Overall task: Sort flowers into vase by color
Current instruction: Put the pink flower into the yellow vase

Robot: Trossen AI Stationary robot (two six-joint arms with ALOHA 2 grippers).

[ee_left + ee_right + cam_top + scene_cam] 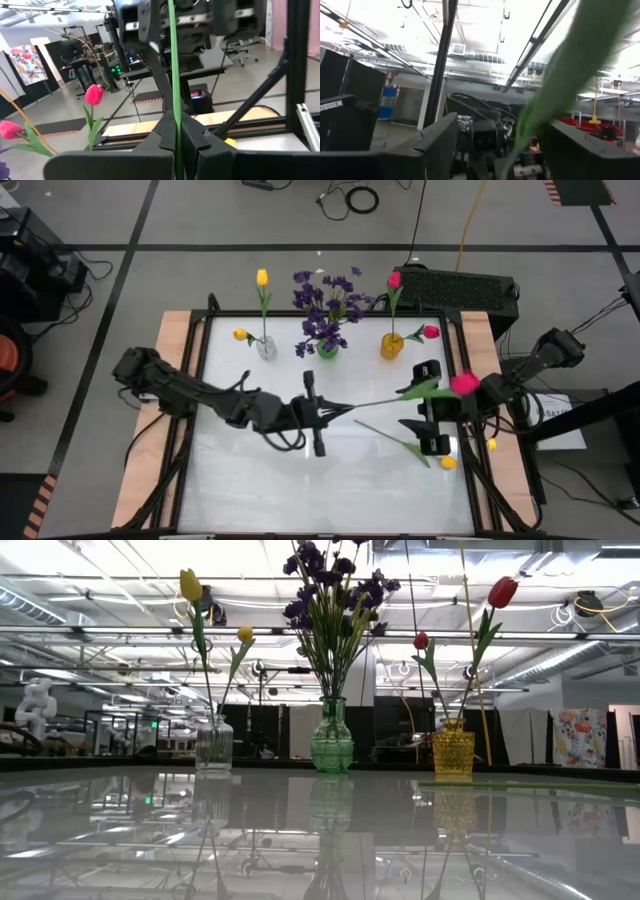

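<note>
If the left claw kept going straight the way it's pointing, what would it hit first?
Probably the right gripper. The left gripper, shut on a pink tulip's stem, points across the table along that stem, and the right gripper's open fingers sit around its far end, near the bloom. Heights look similar, though depth is unclear.

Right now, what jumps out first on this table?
A pink tulip hangs between the arms: the left gripper is shut on its stem at mid-table, the open right gripper around the leafy end. Behind stand three vases: clear, green, amber.

Only white letters "OSSEN", cut off, read on a dark panel [340, 107] beside the right gripper.
</note>
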